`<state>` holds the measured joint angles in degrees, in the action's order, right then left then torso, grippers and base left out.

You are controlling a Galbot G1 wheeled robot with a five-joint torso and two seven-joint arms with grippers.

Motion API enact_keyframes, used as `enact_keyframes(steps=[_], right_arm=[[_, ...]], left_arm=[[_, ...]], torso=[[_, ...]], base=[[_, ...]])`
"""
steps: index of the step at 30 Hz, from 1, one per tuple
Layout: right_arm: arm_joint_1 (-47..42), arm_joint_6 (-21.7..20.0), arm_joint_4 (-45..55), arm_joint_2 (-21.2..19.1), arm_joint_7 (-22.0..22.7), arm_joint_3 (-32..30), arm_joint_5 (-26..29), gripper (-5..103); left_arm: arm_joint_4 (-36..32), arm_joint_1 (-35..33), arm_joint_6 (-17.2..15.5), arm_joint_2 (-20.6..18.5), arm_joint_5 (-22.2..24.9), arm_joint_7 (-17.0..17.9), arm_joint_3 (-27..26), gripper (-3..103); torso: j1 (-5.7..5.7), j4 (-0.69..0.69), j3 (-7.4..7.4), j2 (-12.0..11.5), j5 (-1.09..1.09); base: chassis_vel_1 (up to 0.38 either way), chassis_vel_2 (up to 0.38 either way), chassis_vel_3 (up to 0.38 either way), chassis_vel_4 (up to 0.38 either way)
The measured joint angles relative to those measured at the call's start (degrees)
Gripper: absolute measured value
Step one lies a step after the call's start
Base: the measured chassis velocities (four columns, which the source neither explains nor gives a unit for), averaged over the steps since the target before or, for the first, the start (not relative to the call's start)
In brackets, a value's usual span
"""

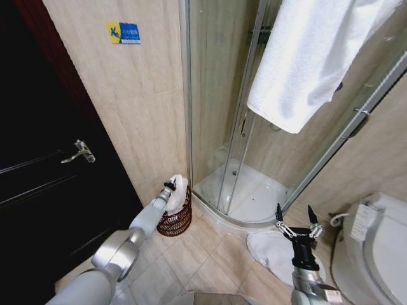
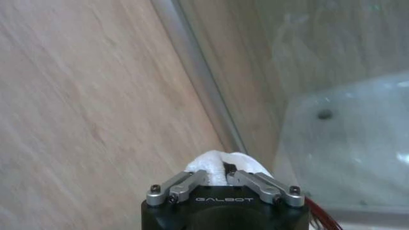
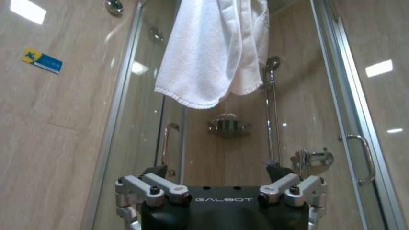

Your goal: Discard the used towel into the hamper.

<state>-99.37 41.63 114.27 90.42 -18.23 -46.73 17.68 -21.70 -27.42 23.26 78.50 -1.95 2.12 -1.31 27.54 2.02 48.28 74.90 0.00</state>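
The hamper (image 1: 175, 221), a small dark reddish-brown wire basket, stands on the floor against the tiled wall beside the shower. My left arm reaches out to it, and my left gripper (image 1: 170, 187) is shut on the used towel (image 1: 180, 191), a bunched white cloth held right over the hamper's rim. In the left wrist view the fingers (image 2: 185, 184) pinch the white towel (image 2: 221, 163), and a bit of the hamper's red wire (image 2: 313, 210) shows beside them. My right gripper (image 1: 296, 220) is raised near the toilet, open and holding nothing (image 3: 221, 184).
A large white towel (image 1: 305, 63) hangs over the glass shower enclosure (image 1: 222, 127). A white mat (image 1: 273, 251) lies on the tiles before the shower tray. The toilet (image 1: 375, 248) stands at the right. A dark door (image 1: 44, 184) with a lever handle is at the left.
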Motion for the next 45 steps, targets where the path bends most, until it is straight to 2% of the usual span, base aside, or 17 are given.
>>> enact_keyframes(steps=[1,5,10,11,13,15,17,20,22,23,24,26,29,31,33,42,45], right_arm=[[-0.01,0.0,-0.04,0.03,-0.07,-0.16,-0.01,100],[-0.06,0.01,-0.14,0.09,-0.12,-0.38,-0.04,100],[0.05,0.02,-0.32,0.51,-0.18,-0.5,-0.31,100],[0.05,0.02,-0.32,0.51,-0.18,-0.5,-0.31,100],[0.17,0.02,-0.48,0.71,-0.3,-0.45,-0.45,100],[0.17,0.02,-0.52,0.74,-0.32,-0.43,-0.46,100],[0.21,0.02,-0.68,0.82,-0.34,-0.43,-0.51,100],[0.22,0.02,-0.74,0.86,-0.34,-0.45,-0.52,100],[0.23,0.02,-0.79,0.96,-0.35,-0.45,-0.58,100],[0.23,0.02,-0.79,0.96,-0.35,-0.45,-0.58,100],[0.23,0.02,-0.82,1.01,-0.35,-0.46,-0.63,100],[0.21,0.02,-0.87,1.14,-0.35,-0.5,-0.64,100],[0.19,0.02,-0.95,1.22,-0.35,-0.57,-0.68,100],[0.19,0.04,-1.07,1.41,-0.35,-0.63,-0.85,100],[0.23,0.04,-1.19,1.55,-0.35,-0.65,-0.97,100],[0.69,0.04,-1.35,1.7,-0.35,-0.29,-1.93,100],[0.63,-0.02,-1.17,1.71,-0.35,-0.2,-2.11,100]], left_arm=[[0.36,-0.33,-0.13,0.3,-0.93,-0.13,-0.51,12],[0.93,-0.56,-0.26,0.69,-1.78,-0.67,-1.27,17],[1.12,-0.82,-1.12,0.88,-2.38,-1.95,-1.55,44],[1.12,-0.82,-1.12,0.88,-2.38,-1.95,-1.55,44],[0.95,-1.32,-2.19,0.65,-3.82,-1.7,-1.47,55],[0.78,-1.61,-2.59,0.49,-4.39,-1.4,-1.4,55],[-0.43,-2.97,-3.74,-0.48,-5.46,-1.51,-0.52,66],[-0.92,-3.73,-4.35,-1.09,-6.91,-2.04,0.0,72],[-1.34,-4.69,-5.29,-2.12,-9.23,-3.84,1.1,82],[-1.34,-4.69,-5.29,-2.12,-9.23,-3.84,1.1,82],[-1.41,-5.26,-5.27,-3.07,-10.51,-6.6,1.8,93],[-1.54,-5.7,-4.94,-3.87,-11.07,-9.6,2.02,97],[-1.61,-5.95,-4.73,-4.3,-11.08,-12.31,2.03,100],[-1.28,-6.06,-3.12,-4.76,-11.27,-17.91,2.08,100],[-0.8,-6.05,-2.62,-4.86,-11.34,-18.61,2.09,100],[0.32,-5.41,-1.34,-4.24,-11.25,-15.33,1.61,100],[-1.69,-6.77,-1.47,-4.34,-8.77,-12.79,0.99,100]], torso=[[0.0,-0.01,0.0,0.0,0.0],[0.0,-0.02,0.0,0.0,0.0],[0.0,-0.02,0.0,0.0,0.0],[0.0,-0.02,0.0,0.0,0.0],[0.0,-0.03,-0.01,0.0,0.0],[0.0,-0.03,0.0,0.0,0.0],[0.0,-0.02,-0.01,0.0,0.01],[0.0,-0.02,-0.01,0.0,0.0],[0.0,-0.01,-0.01,0.0,0.0],[0.0,-0.01,-0.01,0.0,0.0],[0.0,-0.01,-0.01,0.0,0.0],[0.0,-0.01,-0.01,0.0,0.0],[0.0,-0.01,-0.01,0.0,0.0],[0.0,-0.02,-0.01,0.0,0.0],[0.0,-0.02,-0.01,0.0,0.0],[0.0,-0.02,-0.01,0.0,0.0],[0.0,-0.03,-0.01,0.0,0.01]], base=[[0.0,0.0,0.0,0.0],[0.0,0.0,0.0,0.0],[0.0,0.0,0.0,0.0],[0.0,0.0,0.0,0.0],[0.0,0.0,0.0,0.0],[0.0,0.0,0.0,0.0],[0.0,0.0,0.0,0.0],[0.0,0.0,0.0,0.0],[0.0,0.0,0.0,0.0],[0.0,0.0,0.0,0.0],[0.0,0.0,0.0,0.0],[0.0,0.0,0.0,0.0],[0.0,0.0,0.0,0.0],[0.0,0.0,0.0,0.0],[0.0,0.0,0.0,0.0],[0.0,0.0,0.0,0.0],[0.0,0.0,0.0,0.0]])
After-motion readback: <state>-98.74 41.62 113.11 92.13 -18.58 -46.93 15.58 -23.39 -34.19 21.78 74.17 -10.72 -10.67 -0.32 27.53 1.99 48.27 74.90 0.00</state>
